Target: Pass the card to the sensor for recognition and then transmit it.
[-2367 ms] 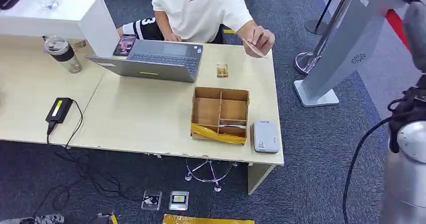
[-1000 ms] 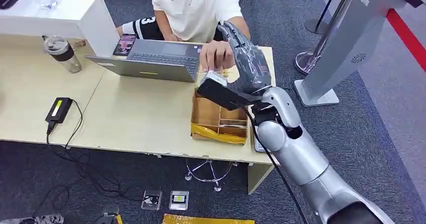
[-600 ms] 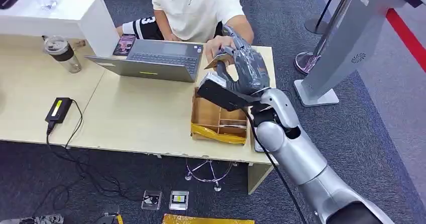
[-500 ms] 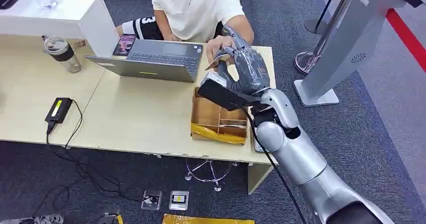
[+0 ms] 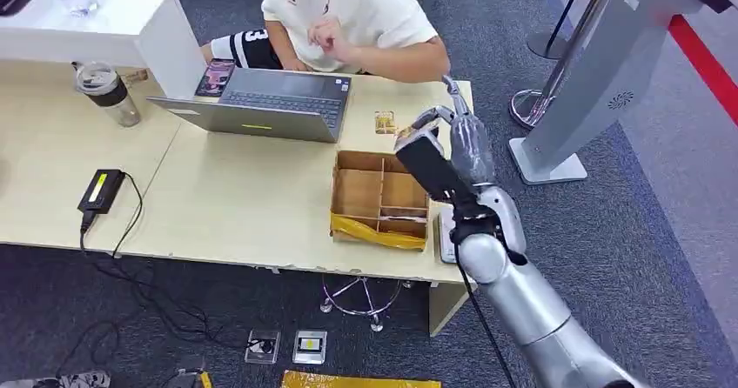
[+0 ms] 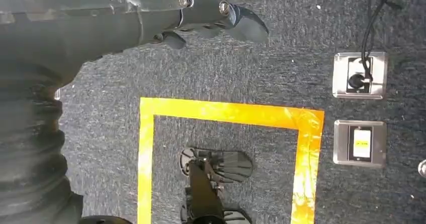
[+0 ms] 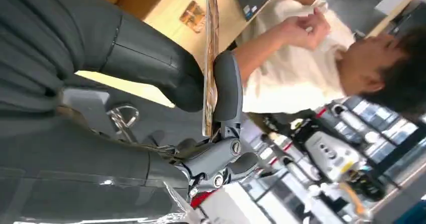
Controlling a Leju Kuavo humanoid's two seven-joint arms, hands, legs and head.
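Here the right hand (image 5: 461,140) pinches the card (image 7: 210,53) edge-on between thumb and a finger, raised above the table's (image 5: 235,201) far right corner, beyond the cardboard box (image 5: 381,198). The grey sensor (image 5: 447,236) lies by the table's right edge, just beside the box. The left hand (image 6: 201,15) hangs over the carpet, holding nothing, fingers apart. No writing is legible.
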